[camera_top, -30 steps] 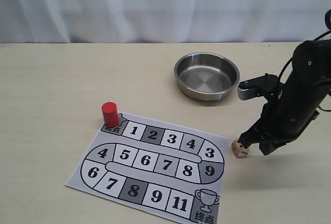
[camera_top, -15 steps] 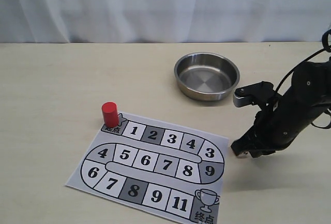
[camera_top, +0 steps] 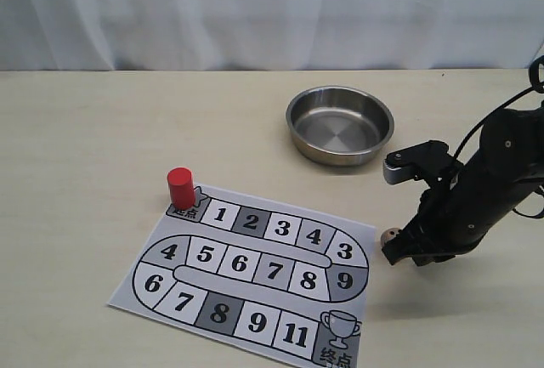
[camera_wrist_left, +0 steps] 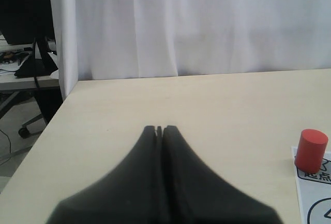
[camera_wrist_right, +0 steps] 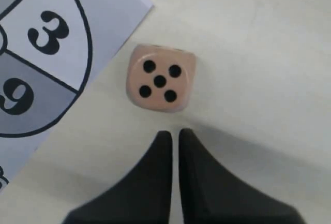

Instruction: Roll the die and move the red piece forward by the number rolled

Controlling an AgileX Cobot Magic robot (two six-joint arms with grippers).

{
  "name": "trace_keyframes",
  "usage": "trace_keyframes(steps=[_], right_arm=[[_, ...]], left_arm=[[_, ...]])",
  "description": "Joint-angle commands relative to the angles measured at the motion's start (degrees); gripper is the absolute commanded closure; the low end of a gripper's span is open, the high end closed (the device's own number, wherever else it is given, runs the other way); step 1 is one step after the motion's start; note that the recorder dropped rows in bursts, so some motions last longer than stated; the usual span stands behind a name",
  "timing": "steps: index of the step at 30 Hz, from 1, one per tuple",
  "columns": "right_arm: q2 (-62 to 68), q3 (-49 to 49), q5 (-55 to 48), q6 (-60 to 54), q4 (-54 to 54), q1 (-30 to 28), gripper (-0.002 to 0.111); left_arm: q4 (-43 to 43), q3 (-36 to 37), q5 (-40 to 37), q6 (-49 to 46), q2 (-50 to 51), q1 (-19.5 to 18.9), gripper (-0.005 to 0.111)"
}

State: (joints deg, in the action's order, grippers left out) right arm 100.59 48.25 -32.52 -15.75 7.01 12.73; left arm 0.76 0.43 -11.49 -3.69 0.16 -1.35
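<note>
The die (camera_top: 389,235) lies on the table just off the board's right edge, beside the square marked 3; in the right wrist view the die (camera_wrist_right: 161,79) shows five pips on top. My right gripper (camera_wrist_right: 175,132) hovers low right beside it, fingers almost together with nothing between them; the exterior view shows the right gripper (camera_top: 403,249) just right of the die. The red piece (camera_top: 179,188) stands upright on the start square at the board's upper left, and the left wrist view catches the red piece (camera_wrist_left: 311,150) too. My left gripper (camera_wrist_left: 159,128) is shut and empty above bare table.
The paper game board (camera_top: 255,274) with numbered squares lies front centre. A steel bowl (camera_top: 340,124) stands behind it, right of centre. A white curtain closes the back. In the left wrist view the table edge (camera_wrist_left: 57,113) drops off to a room.
The right arm has sunk lower and shifted left towards the board. It hid the die half a second ago; the die now peeks out at its left side.
</note>
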Motion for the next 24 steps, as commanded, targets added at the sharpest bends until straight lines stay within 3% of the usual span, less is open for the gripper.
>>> trace_keyframes(steps=[1,24], right_arm=[[-0.48,-0.21,0.43,-0.48,0.04,0.12,0.104],[-5.06,0.07,-2.93,-0.48,-2.18,0.12,0.104]], left_arm=[[-0.03,-0.43,0.86,0.12,-0.16,0.09,0.107],[-0.03,-0.43,0.73,0.12,-0.16,0.09,0.107]])
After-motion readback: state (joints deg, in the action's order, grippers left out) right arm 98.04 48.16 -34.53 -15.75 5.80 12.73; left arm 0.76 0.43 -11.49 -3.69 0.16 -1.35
